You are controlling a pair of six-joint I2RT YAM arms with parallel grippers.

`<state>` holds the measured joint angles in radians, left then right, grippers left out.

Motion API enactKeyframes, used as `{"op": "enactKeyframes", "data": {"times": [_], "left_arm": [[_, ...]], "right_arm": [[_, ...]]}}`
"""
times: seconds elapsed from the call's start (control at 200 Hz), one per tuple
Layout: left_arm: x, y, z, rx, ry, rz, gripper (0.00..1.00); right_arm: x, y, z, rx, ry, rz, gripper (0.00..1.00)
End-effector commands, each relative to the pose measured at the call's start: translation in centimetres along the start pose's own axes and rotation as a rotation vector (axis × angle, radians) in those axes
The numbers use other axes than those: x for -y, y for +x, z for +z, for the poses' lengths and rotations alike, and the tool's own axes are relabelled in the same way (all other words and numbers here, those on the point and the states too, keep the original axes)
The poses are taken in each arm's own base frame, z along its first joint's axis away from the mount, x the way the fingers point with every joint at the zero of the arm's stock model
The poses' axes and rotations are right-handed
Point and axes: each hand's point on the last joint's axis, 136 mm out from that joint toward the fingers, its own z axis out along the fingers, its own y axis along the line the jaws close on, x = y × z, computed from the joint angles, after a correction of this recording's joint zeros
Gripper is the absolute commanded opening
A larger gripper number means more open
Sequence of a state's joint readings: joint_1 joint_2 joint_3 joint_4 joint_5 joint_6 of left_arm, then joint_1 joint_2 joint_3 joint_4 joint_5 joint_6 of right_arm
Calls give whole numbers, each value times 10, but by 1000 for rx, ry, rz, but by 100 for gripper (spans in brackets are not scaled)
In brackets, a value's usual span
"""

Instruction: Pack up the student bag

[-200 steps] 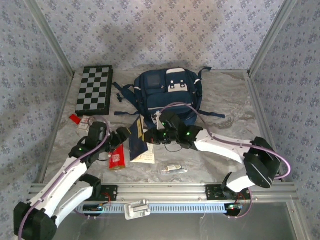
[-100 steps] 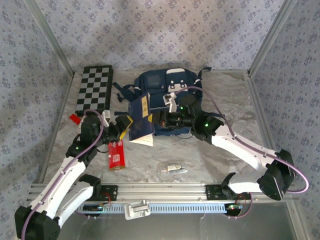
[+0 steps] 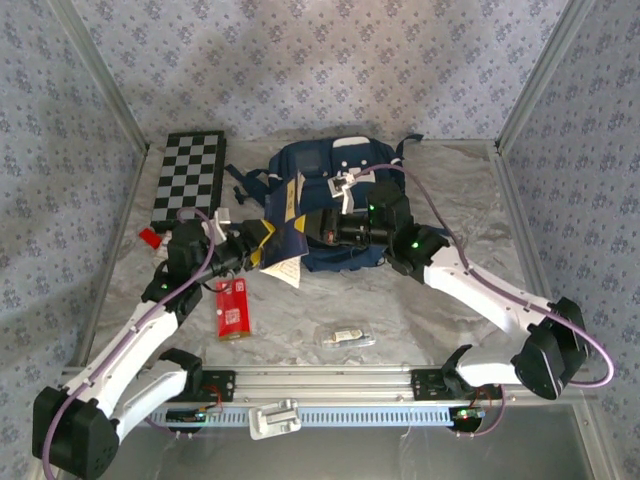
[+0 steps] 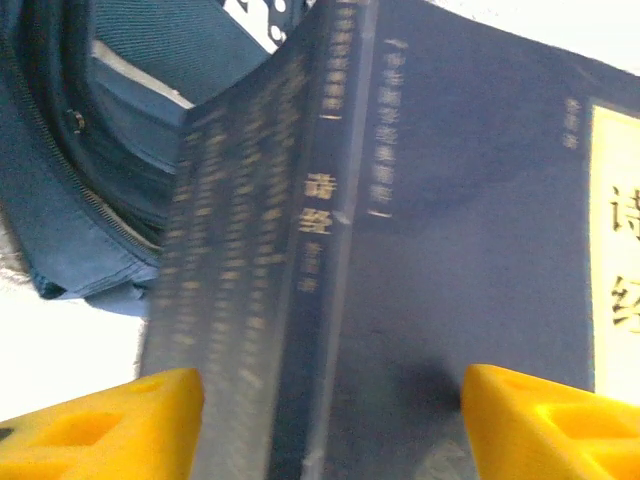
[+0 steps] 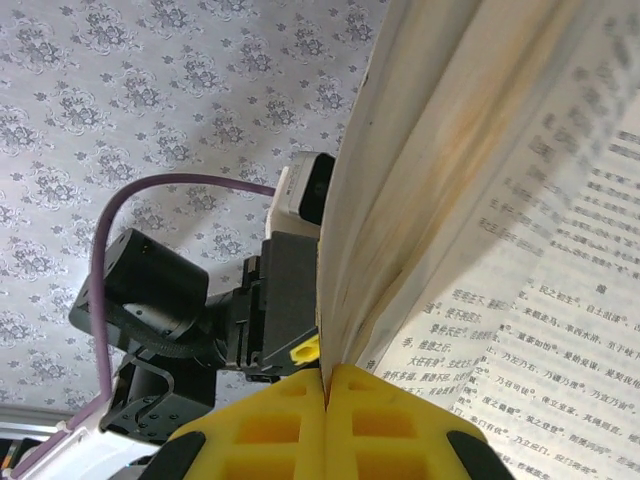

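Right claw (image 5: 325,372) is pinching the dark blue paperback book (image 3: 285,222); left claw (image 4: 330,400), I cannot tell. Next move is probably sliding it into the navy fabric student bag (image 3: 318,160).

Tally: one of each.
One navy-and-white fabric backpack (image 3: 320,165) lay beyond the right claw (image 3: 316,228), one dark blue paperback (image 3: 290,235) at its tip; beyond the left claw (image 3: 252,250), one black-and-white chequered board (image 3: 187,177); nearer, one flat red packet (image 3: 232,310).

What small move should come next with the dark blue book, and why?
Probably ease the book into the open student bag: the right gripper pinches its pages, the left gripper stands open at its cover, and it hangs tilted before the bag, not inside.
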<state>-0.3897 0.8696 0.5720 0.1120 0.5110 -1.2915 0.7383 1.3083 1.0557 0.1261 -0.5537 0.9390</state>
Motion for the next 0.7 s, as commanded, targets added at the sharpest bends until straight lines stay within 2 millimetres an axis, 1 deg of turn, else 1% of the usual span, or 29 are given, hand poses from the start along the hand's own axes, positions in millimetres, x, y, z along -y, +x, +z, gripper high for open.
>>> {"op": "enactKeyframes", "data": {"times": [0.0, 0.065, 0.265, 0.415, 0.47, 0.545, 0.635, 0.67, 0.695], "left_arm": [[43, 0, -3, -9, 124, 51, 58], [45, 0, -5, -2, 121, 65, 51], [47, -1, -7, 6, 118, 83, 33], [47, -1, -6, 6, 117, 89, 20], [49, -1, -6, 6, 119, 94, 15], [49, -2, -5, 9, 114, 98, 10], [50, -4, -4, 12, 109, 106, 3], [52, -5, -3, 11, 110, 109, 0], [53, -5, -2, 10, 113, 109, 0]], "right_arm": [[6, 2, 7, -17, -44, 14, 0], [17, 4, 5, -17, -31, 35, 0], [48, 7, -10, 11, 48, 62, 0], [58, 11, -12, -6, 64, 82, 0], [63, 14, -11, -16, 75, 88, 8], [70, 16, -12, -14, 93, 97, 14], [79, 20, -14, -19, 118, 111, 27], [84, 22, -16, -19, 131, 124, 35], [87, 23, -17, -18, 139, 138, 44]]}}
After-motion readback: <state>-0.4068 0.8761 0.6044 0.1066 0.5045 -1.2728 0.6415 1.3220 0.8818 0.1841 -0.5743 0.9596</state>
